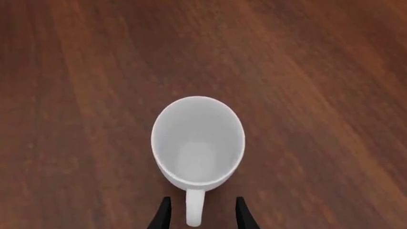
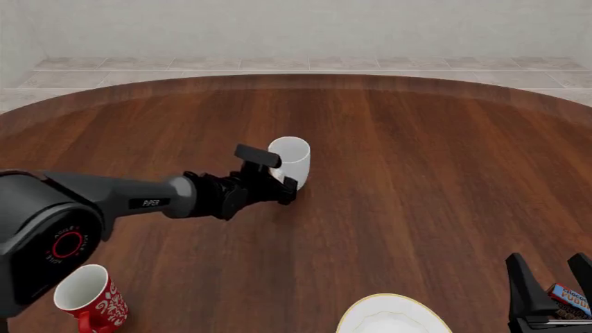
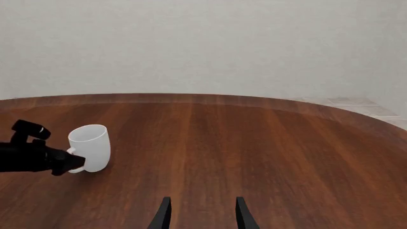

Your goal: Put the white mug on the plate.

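The left end effector (image 2: pixel 285 189) is at the white mug (image 2: pixel 291 160), and we see in the left wrist view that its two fingers (image 1: pixel 164 214) stand on either side of the mug handle (image 1: pixel 194 209) with a small gap on each side, so it is released and not yet clenched on the handle. The mug stands upright on the brown wooden desk (image 2: pixel 416 173), near the middle. The plate (image 2: pixel 393 316) lies at the near edge, well apart from the mug. The right end effector (image 2: pixel 547 295) rests low at the right, fingers apart, holding nothing. We also see a red mug (image 2: pixel 88 300) at the near left.
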Controlling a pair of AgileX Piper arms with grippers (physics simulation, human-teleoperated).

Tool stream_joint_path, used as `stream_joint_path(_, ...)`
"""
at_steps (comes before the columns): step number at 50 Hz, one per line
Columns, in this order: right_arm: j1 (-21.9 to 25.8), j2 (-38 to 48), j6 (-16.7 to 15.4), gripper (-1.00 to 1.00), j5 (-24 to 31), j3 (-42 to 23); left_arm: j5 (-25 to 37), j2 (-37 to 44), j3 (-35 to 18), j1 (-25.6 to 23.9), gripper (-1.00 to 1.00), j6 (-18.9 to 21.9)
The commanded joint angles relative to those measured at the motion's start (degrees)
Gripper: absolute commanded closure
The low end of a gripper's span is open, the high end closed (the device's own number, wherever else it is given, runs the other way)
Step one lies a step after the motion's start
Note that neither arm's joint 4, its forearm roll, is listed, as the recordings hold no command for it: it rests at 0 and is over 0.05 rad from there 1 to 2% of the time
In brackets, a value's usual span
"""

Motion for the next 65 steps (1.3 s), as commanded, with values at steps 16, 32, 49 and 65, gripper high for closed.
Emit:
stream_joint_path(16,0.0,0.0,0.0,-1.00,0.0,0.0,-1.7,-1.3,1.4,0.4,1.00,-0.6)
stream_joint_path(32,0.0,0.0,0.0,-1.00,0.0,0.0,-2.2,-5.6,4.5,0.1,1.00,0.3)
stream_joint_path(49,0.0,0.0,0.0,-1.00,0.0,0.0,-1.1,-11.6,8.2,-1.3,1.00,0.0)
stream_joint_path(65,0.0,0.0,0.0,-1.00,0.0,0.0,0.0,-17.5,12.5,-2.0,1.00,-0.6)
